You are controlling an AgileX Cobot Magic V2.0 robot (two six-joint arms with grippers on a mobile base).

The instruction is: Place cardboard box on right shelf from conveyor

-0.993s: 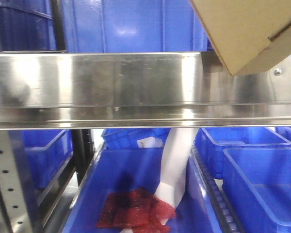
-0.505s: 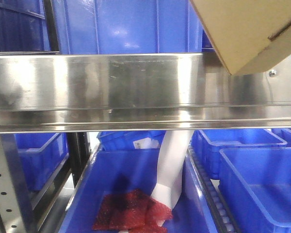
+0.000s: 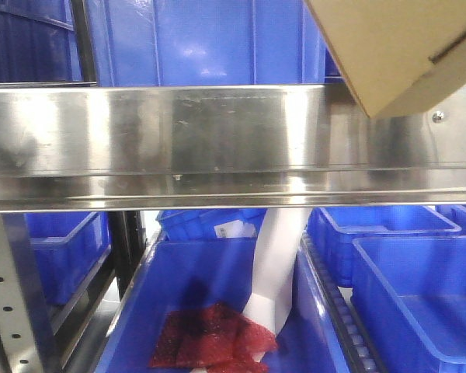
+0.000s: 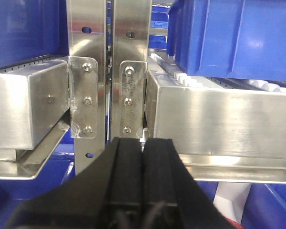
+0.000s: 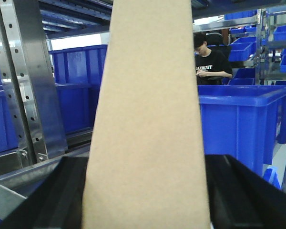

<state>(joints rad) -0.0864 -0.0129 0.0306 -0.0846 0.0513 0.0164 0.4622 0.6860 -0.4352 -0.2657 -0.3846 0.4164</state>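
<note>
The tan cardboard box hangs tilted at the top right of the front view, its lower corner just in front of the top of the right shelf's shiny steel front rail. In the right wrist view the box fills the middle, and my right gripper is shut on it, with black fingers on either side. My left gripper is shut on nothing, in front of the steel uprights where two shelf rails meet. The conveyor is out of view.
Blue bins sit below the rail and more stand above it. One lower bin holds a red mesh bag and a white item. A grey perforated upright stands at lower left. A seated person is behind a blue bin.
Over the last second the shelf and bins have shifted slightly left in the front view. The box keeps its place at top right, and since half a second ago almost nothing has moved.
</note>
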